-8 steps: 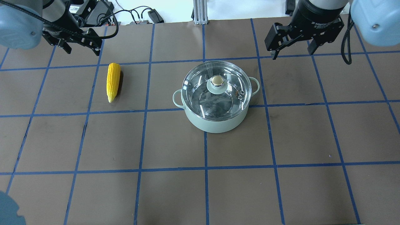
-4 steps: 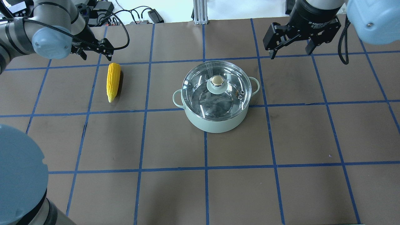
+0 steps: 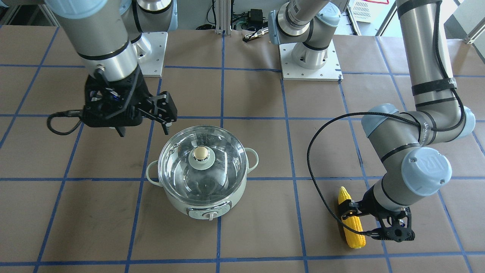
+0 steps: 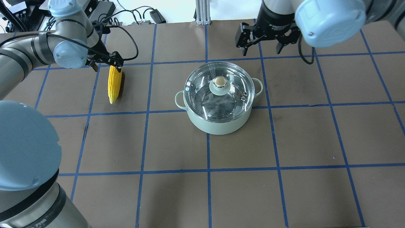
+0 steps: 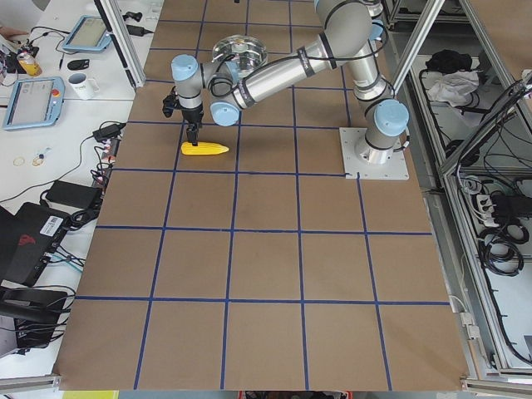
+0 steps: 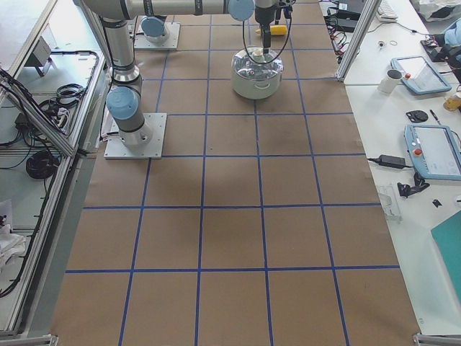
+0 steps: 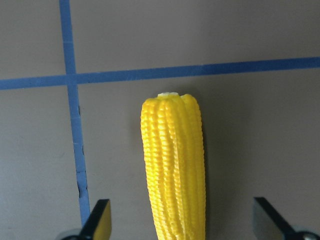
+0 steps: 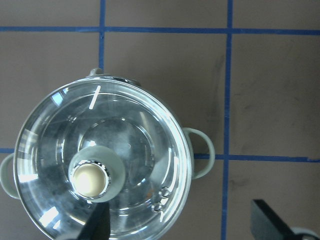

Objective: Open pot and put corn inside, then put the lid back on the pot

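Over the corn (image 4: 114,84), left jaws wide apart.

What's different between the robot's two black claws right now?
The left gripper hangs a little above the table, over the bright yellow ear of corn; the right gripper hangs higher, near the mint-green pot with its clear glass lid, around nothing. Both are open.
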`<act>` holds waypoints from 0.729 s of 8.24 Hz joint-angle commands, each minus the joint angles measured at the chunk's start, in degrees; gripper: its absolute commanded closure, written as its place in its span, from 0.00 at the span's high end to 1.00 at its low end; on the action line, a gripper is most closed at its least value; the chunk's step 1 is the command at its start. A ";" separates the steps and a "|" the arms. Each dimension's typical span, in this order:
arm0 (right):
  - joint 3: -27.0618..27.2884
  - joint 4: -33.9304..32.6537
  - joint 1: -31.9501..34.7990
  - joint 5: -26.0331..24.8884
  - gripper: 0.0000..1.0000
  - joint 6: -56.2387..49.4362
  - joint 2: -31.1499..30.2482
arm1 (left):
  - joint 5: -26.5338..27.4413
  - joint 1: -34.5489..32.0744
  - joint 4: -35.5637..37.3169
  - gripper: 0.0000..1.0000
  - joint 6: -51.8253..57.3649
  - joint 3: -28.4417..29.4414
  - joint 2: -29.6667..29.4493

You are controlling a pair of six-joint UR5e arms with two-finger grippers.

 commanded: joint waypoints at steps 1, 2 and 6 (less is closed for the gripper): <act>-0.89 -6.92 8.57 -0.19 1.00 9.84 6.61 | 0.18 0.08 2.35 1.00 0.16 0.06 -3.43; -0.36 -7.03 9.03 -0.11 1.00 10.21 7.24 | 0.18 0.08 2.53 1.00 -0.10 -0.02 -4.22; 3.60 -7.38 9.21 0.60 1.00 15.81 8.65 | 0.09 0.08 2.80 0.80 -0.72 0.06 -6.69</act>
